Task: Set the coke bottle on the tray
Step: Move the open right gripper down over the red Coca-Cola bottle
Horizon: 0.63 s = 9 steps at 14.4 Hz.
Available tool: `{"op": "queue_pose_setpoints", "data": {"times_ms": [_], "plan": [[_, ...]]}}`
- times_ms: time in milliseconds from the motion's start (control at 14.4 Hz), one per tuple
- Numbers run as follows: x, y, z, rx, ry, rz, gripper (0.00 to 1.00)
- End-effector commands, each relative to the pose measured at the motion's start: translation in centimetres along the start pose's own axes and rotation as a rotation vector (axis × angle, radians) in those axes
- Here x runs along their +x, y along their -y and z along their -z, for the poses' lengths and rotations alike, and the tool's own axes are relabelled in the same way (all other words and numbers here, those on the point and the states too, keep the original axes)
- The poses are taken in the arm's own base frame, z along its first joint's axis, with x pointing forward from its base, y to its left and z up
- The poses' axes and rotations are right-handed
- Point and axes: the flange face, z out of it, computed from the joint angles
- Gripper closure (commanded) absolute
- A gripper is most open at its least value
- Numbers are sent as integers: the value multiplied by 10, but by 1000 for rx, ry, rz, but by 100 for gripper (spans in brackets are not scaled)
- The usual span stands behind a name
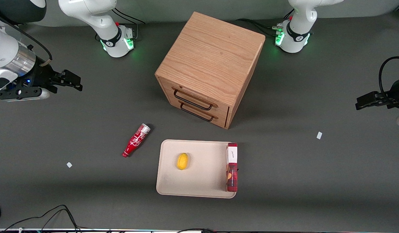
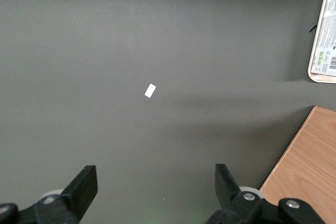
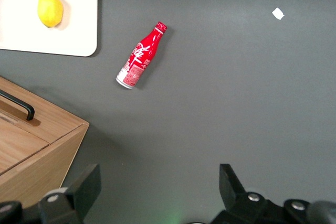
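The coke bottle [image 1: 136, 140] lies on its side on the dark table, beside the tray [image 1: 199, 181] toward the working arm's end. It also shows in the right wrist view [image 3: 140, 56], red with white script and a silver base. The cream tray [image 3: 79, 35] holds a yellow lemon [image 1: 182, 161] and a long red box [image 1: 232, 166] along one edge. My right gripper [image 1: 71, 81] is open and empty, high above the table, well off from the bottle and farther from the front camera. Its fingers [image 3: 84, 187] stand wide apart.
A wooden drawer box [image 1: 212, 64] with two black handles stands just past the tray, farther from the front camera. Small white scraps [image 1: 69, 164] [image 1: 319, 135] lie on the table. Cables lie along the table's front edge.
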Motion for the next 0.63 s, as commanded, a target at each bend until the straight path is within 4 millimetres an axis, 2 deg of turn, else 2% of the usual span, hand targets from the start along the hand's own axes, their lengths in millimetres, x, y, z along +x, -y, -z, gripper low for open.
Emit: {"op": "queue_pose_setpoints", "data": {"times_ms": [0,139,209,418,557], "plan": [[4,3,3,13,9,-41,0],[10,5,0,9,15,-57,0],[15,9,-9,6,32,-63,0],[24,15,-32,15,80,-287,0],[36,17,-56,12,106,-355,0]]}}
